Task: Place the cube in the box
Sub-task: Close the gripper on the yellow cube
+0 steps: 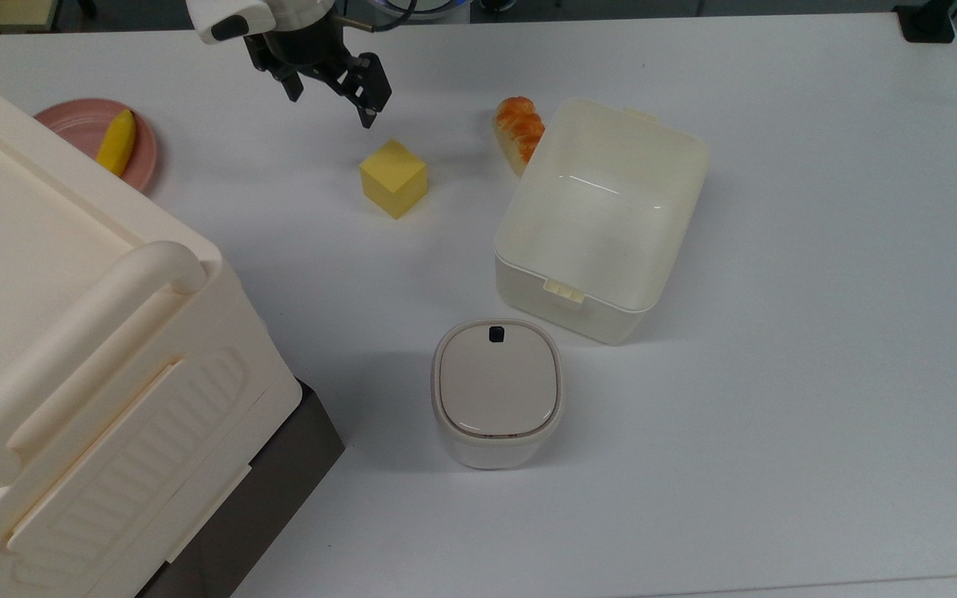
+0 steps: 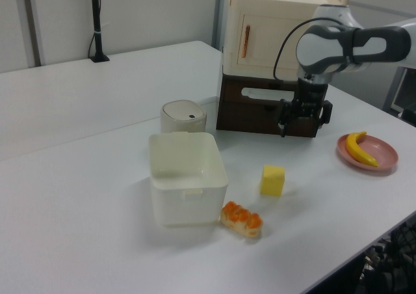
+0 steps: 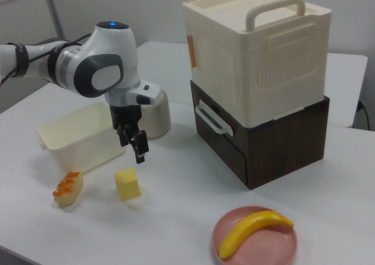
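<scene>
White table [image 1: 777, 415], cube [image 1: 394, 178] apart from box [image 1: 678, 149], open pincer [image 1: 331, 91] above.

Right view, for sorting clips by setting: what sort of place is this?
Probably a robotics lab: a robot arm over a white table set with props like a cube, a toy banana and a box.

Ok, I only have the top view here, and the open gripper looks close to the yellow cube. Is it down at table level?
Observer: No. In the right view the gripper hangs higher than the cube, with a clear gap between it and the cube's top face.
Operator: And the dark thing under the big cream case?
Observer: The right view shows a dark wooden drawer unit with a pale handle on its front. The cream case is stacked on top of it.
</scene>
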Tool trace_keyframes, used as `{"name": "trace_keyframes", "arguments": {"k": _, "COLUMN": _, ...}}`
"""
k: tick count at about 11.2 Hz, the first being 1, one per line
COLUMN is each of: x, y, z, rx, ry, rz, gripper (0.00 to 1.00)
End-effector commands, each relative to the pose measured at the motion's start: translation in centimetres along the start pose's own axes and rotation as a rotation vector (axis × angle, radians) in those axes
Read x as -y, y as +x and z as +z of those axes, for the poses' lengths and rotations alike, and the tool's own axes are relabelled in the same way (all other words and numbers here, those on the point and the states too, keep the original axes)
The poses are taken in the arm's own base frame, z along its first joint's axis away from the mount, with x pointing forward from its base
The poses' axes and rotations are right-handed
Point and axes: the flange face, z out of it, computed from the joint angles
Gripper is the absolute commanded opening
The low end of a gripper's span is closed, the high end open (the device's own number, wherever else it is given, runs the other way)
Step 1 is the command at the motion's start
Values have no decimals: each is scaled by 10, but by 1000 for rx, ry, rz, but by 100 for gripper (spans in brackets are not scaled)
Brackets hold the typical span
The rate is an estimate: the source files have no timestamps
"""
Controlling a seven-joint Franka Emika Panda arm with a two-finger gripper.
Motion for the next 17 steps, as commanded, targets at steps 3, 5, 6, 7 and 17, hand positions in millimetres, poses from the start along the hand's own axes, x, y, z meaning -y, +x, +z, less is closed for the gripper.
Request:
{"name": "trace_keyframes", "arguments": {"k": 3, "x": 3, "y": -11, "z": 34, "rx": -22, "ry": 10, "rz": 266, "gripper": 100}}
{"name": "trace_keyframes", "arguments": {"k": 5, "x": 29, "y": -9, "z": 72, "rx": -19, "ry": -31, "rz": 291, "gripper": 100}}
{"name": "trace_keyframes", "arguments": {"k": 6, "x": 39, "y": -7, "z": 87, "rx": -30, "ry": -44, "rz": 295, "gripper": 100}}
{"name": "trace_keyframes", "arguments": {"k": 7, "x": 50, "y": -5, "z": 101, "rx": -40, "ry": -57, "rz": 289, "gripper": 100}}
{"name": "trace_keyframes", "arguments": {"k": 17, "x": 78, "y": 4, "z": 109, "rx": -128, "ry": -95, "rz": 219, "gripper": 10}}
